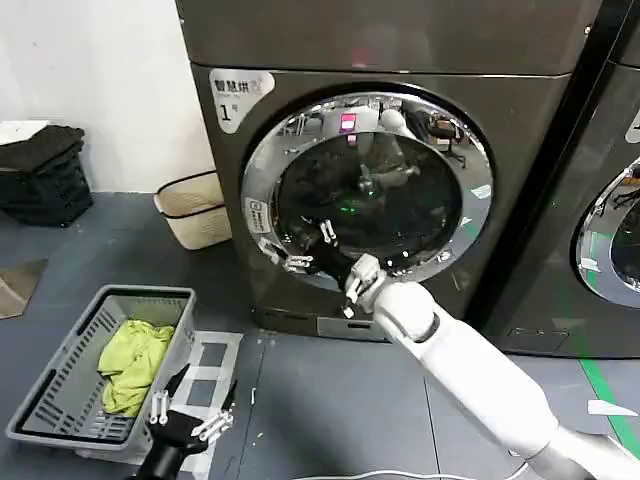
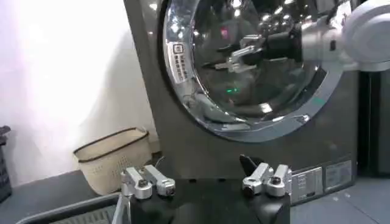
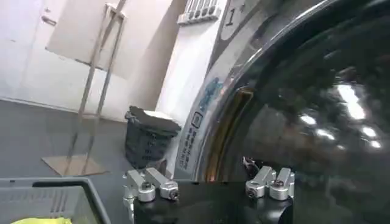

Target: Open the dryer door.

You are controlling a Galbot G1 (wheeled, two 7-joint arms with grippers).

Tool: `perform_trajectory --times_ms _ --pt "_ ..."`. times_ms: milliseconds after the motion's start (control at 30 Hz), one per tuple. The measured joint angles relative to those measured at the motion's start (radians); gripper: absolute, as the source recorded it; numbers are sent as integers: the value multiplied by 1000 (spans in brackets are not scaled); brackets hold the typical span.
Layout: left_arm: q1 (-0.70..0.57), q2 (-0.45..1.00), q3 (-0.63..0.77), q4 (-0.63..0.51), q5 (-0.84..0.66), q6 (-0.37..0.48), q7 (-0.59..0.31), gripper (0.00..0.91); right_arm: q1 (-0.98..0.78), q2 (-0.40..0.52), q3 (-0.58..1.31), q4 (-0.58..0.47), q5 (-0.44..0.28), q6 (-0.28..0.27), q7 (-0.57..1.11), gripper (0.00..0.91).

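The dryer door [image 1: 368, 190] is seen on the front of machine "1", apparently shut. The right gripper [image 1: 304, 248] is held at its lower-left chrome rim, fingers apart. The left gripper [image 1: 190, 408], fingers spread, hangs beside a grey basket [image 1: 60, 400] holding a yellow-green cloth [image 1: 130, 365]; a beige basket [image 1: 195, 208] stands on the floor.

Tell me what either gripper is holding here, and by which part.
Nothing is held. The right gripper has its jaws open at the lower left of the dryer door, not closed on it. The left gripper hangs open and empty, low by the basket.
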Motion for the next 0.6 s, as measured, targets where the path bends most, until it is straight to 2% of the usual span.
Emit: perform_trajectory --times_ms 600 --pt "6 0 -1 -6 -1 0 1 907 64 82 -56 -120 -5 10 -30 907"
